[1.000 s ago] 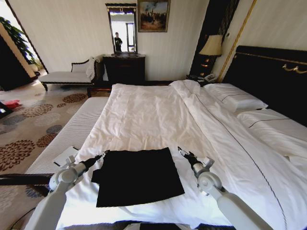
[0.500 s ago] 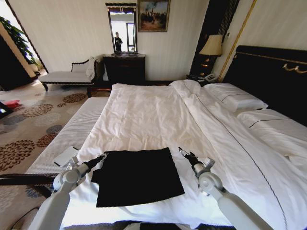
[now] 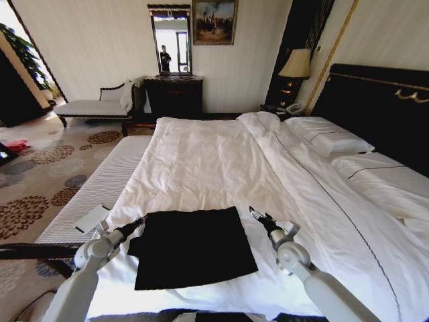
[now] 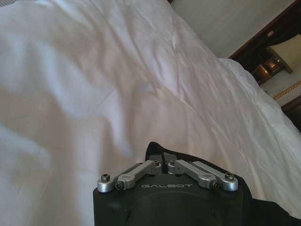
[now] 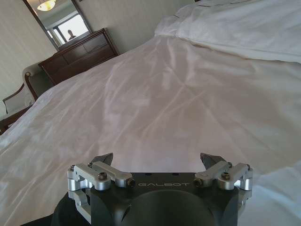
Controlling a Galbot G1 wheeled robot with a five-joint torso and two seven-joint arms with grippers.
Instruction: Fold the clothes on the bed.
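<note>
Now we are resting our left gripper point(image 3: 139, 221), fingers closed on a corner of the black T-shirt point(image 3: 191, 246) lying on the bed point(image 3: 201, 161). Our right gripper point(image 3: 254, 214), wide open, is hovering opposite. A shallow pinch risks catching the duvet point(image 5: 155, 94) too.

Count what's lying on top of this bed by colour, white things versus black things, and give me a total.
White rectangular pillows by the dark headboard: 2
White cotton duvet: 1
Black folded cotton T-shirt: 1
Total: 4, with 3 white and 1 black
</note>
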